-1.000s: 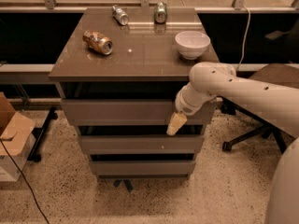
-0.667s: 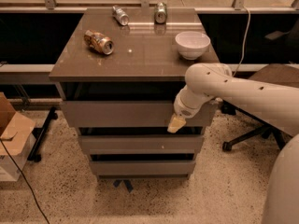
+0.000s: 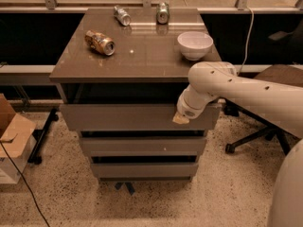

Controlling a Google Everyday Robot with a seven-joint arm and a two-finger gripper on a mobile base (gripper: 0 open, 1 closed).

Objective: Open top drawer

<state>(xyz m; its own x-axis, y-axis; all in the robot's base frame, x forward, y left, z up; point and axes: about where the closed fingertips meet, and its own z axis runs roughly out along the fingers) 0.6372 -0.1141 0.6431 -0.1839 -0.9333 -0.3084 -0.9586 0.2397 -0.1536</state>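
Note:
The top drawer (image 3: 128,117) is the widest grey-brown front of the cabinet. It sits just below the brown tabletop (image 3: 142,60) and stands a little forward of the two narrower drawers beneath, with a dark gap above it. My gripper (image 3: 180,119) comes in from the right on the white arm (image 3: 236,86). Its tan tip rests at the upper right part of the top drawer's front.
On the tabletop are a white bowl (image 3: 194,44), a lying crushed can (image 3: 100,42), another lying can (image 3: 122,15) and an upright can (image 3: 162,12). An office chair (image 3: 270,103) stands at the right and a cardboard box (image 3: 12,136) at the left.
My gripper has moved slightly at the top drawer's front, staying at about the same height. The drawer front looks slightly further forward.

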